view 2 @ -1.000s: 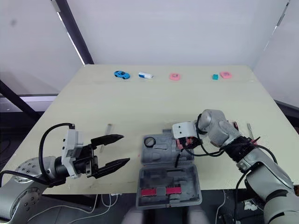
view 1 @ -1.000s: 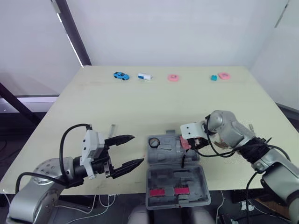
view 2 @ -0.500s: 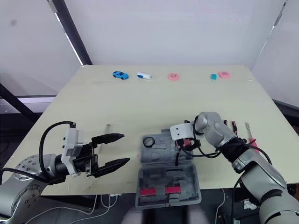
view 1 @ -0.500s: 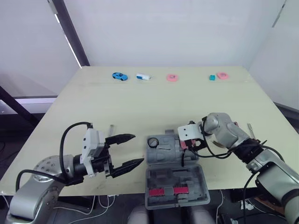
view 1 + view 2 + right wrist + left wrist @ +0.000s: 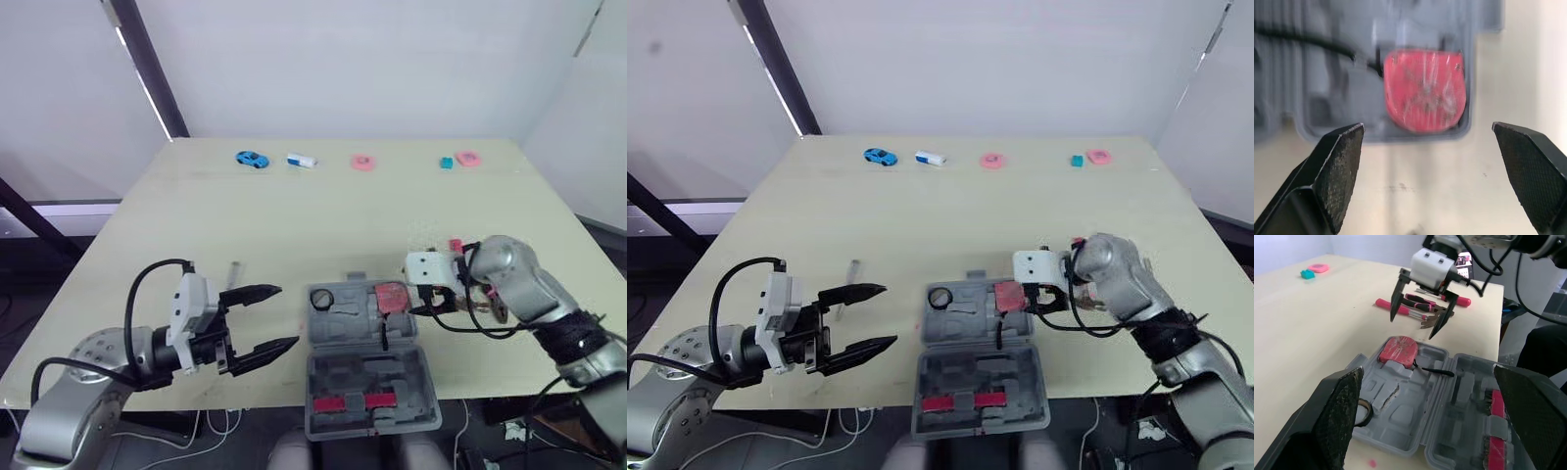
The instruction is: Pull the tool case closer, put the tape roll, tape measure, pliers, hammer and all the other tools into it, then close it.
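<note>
Nearest me, the tool case [image 5: 353,323] is lying open at the worktop's [image 5: 294,215] near edge. The tape roll [image 5: 322,298] is sitting in its eleven o'clock corner, the red tape measure [image 5: 393,297] in its one o'clock pocket. The left hand [image 5: 288,315] is hanging at nine o'clock, spread wide, empty. The right hand [image 5: 1413,323] is hovering just past the tape measure, wide open, gripping nothing. Loading looks part done. Next, I'd judge, it is needing the pink-handled tools [image 5: 1400,308] lying beyond, toward three o'clock.

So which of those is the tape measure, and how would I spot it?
On the near edge of the pale table a grey tool case lies open. The tape measure sits in its far right pocket: a rounded red block with a black strap, unlike the black tape roll at far left.
</note>
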`<action>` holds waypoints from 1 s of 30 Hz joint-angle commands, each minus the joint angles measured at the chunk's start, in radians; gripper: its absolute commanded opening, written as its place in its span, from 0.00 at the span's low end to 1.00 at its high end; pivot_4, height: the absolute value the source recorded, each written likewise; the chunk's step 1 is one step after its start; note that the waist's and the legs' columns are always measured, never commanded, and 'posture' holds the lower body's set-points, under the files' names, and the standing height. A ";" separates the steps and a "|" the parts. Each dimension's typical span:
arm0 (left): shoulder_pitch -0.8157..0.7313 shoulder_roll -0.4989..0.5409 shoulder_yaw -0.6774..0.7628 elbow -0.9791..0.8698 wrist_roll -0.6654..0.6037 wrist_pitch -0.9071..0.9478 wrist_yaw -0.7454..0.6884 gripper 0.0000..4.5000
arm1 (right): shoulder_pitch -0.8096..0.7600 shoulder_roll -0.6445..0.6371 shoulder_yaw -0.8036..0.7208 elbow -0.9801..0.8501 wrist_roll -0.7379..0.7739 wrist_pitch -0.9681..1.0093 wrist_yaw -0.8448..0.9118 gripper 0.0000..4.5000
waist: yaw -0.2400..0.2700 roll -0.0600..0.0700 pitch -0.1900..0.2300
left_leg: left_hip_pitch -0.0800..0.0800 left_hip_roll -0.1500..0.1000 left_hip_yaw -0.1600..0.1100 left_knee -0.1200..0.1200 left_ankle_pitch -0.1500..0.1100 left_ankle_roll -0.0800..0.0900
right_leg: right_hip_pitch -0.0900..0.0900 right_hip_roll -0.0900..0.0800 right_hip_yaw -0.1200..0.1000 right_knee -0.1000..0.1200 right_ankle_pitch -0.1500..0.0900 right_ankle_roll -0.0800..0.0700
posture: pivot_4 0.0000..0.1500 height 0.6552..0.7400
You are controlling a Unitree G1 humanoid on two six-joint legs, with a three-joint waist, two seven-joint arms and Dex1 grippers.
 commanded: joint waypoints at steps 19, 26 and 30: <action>-0.050 0.013 0.008 0.007 -0.016 0.015 0.013 1.00 | 0.179 0.222 -0.201 0.133 0.283 -0.171 -0.234 0.36 | 0.002 -0.001 0.001 | 0.000 0.000 0.000 0.000 0.000 0.000 | -0.001 0.000 0.002 0.000 0.000 0.000 | 1.00 0.99; -0.043 0.010 0.012 -0.006 -0.022 0.025 0.024 1.00 | 0.174 0.241 -0.201 0.218 0.286 -0.256 -0.241 0.36 | 0.002 -0.001 0.001 | 0.000 0.000 -0.001 0.000 0.000 0.000 | -0.001 0.000 0.002 0.000 0.000 0.000 | 1.00 0.99; -0.046 0.007 0.017 -0.008 -0.027 0.026 0.035 1.00 | 0.168 0.262 -0.206 0.347 0.282 -0.315 -0.256 0.36 | 0.002 -0.001 0.001 | 0.000 0.000 -0.001 0.000 0.000 0.000 | -0.001 0.000 0.002 0.000 0.000 0.000 | 1.00 0.99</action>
